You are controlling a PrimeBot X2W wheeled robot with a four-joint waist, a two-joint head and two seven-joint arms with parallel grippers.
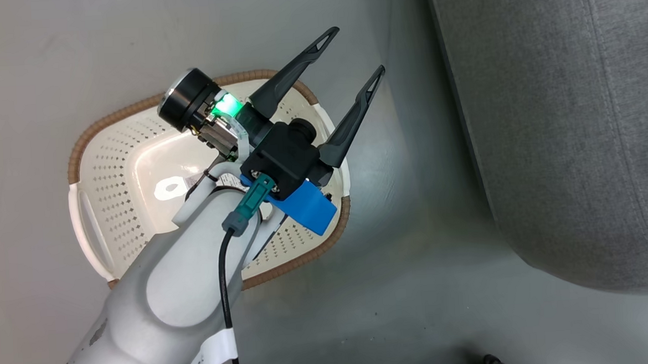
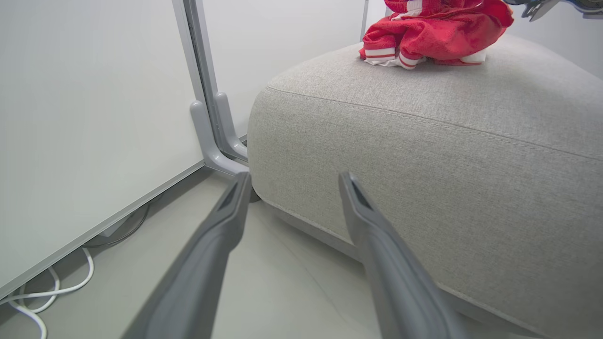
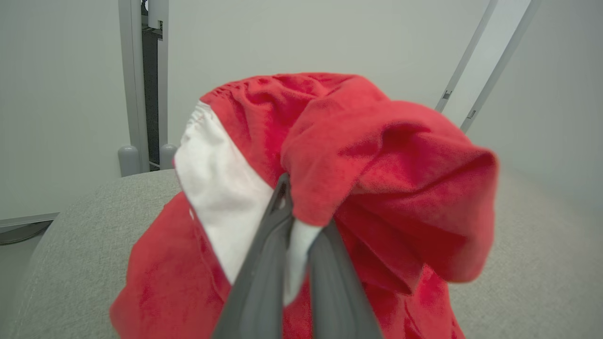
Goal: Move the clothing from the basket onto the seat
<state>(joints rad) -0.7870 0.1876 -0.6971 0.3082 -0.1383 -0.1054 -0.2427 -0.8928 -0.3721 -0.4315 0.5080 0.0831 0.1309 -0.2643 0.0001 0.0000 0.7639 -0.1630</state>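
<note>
Here, right jaws pinch the clothing; left jaws gape.

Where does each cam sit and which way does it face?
Head: high, looking down on basket and seat edge; left gripper, open, plus forearm.
Left wrist: low, facing seat's side, clothing on top; own open fingers.
Right wrist: over the seat, facing clothing; right gripper shut on it.
Shared: both wrist views see seat and clothing.
</note>
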